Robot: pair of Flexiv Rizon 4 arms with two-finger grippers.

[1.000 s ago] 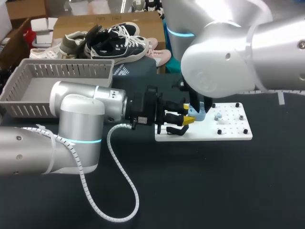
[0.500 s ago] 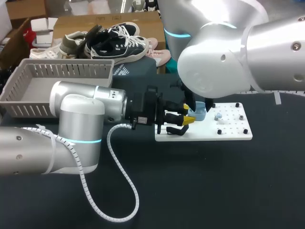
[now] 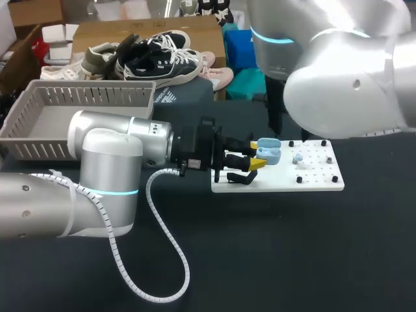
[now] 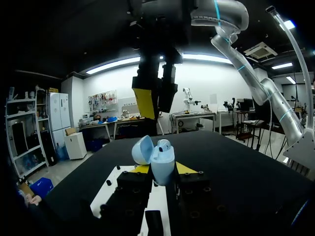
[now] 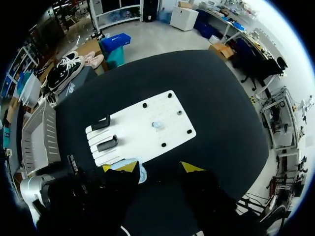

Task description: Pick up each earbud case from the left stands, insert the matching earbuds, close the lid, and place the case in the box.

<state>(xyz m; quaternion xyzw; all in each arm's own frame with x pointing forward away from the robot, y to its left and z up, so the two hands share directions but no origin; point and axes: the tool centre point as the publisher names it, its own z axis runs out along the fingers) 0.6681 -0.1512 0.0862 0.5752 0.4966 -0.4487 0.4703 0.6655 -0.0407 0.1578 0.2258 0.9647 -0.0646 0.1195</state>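
The pale blue case [image 4: 161, 163] is upright with its lid [image 4: 142, 150] swung open. An earbud [image 4: 164, 144] seems to sit inside it, though the view is too small to be sure. The left gripper [image 3: 256, 156] pinches the case from both sides, holding it just above the near end of the white board [image 3: 273, 184]. A loose earbud [image 5: 156, 125] lies on the board. The right gripper [image 5: 156, 168] hangs high above the case, its fingers spread and holding nothing. A grey basket [image 3: 39, 146] stands well apart at the left.
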